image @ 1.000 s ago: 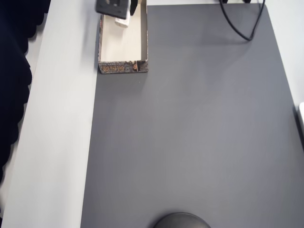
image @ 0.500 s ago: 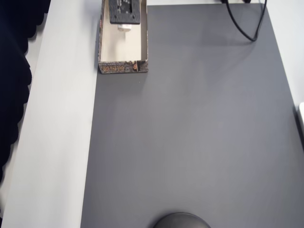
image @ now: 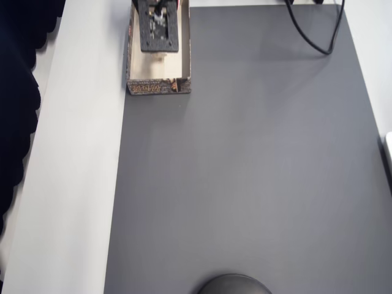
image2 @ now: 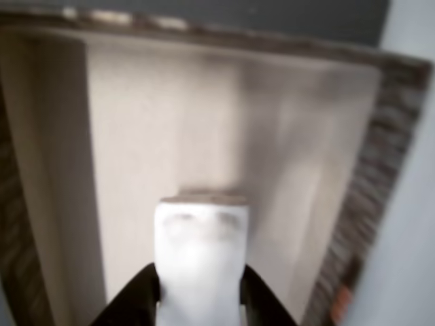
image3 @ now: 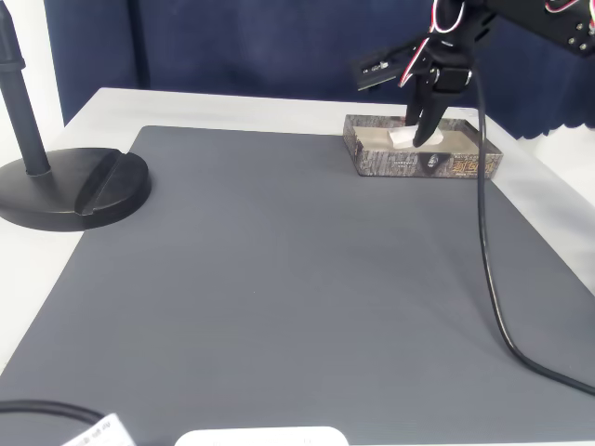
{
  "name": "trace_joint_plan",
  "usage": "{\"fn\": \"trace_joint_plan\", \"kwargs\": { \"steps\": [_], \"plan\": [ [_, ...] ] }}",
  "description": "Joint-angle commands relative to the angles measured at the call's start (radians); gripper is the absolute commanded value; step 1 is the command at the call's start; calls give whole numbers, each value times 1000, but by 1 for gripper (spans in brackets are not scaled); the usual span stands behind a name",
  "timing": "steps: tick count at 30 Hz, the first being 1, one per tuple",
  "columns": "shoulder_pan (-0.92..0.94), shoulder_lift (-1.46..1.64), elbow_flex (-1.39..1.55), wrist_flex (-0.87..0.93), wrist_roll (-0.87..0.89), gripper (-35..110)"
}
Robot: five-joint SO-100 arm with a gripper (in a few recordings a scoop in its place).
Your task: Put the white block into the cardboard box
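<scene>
The fingers point(image2: 198, 299) pinch the white block point(image2: 201, 258) by its near end in the wrist view, one dark finger on each side of it — the block points forward over the cream floor of the cardboard box point(image2: 61, 170). Left of it we see the box's inner wall, ahead the far wall, and to the right the dark patterned outer side. In the fixed view, a black stand point(image3: 65, 181) sits at the left on the table point(image3: 279, 279); at the right, the fingers point(image3: 420, 137) reach down into the box point(image3: 418, 163) with the block point(image3: 403, 137) low between its walls. Whether it touches the floor we cannot tell.
</scene>
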Motion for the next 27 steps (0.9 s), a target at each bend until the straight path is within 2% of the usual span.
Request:
{"fn": "trace_joint_plan", "kwargs": {
  "steps": [1, 18, 27],
  "plan": [
    [-15, 12, -80, -14, -20, -2],
    [-14, -3, -91, -31, -58, -2],
    [-18, -2, -87, -54, -69, 5]
  ]
}}
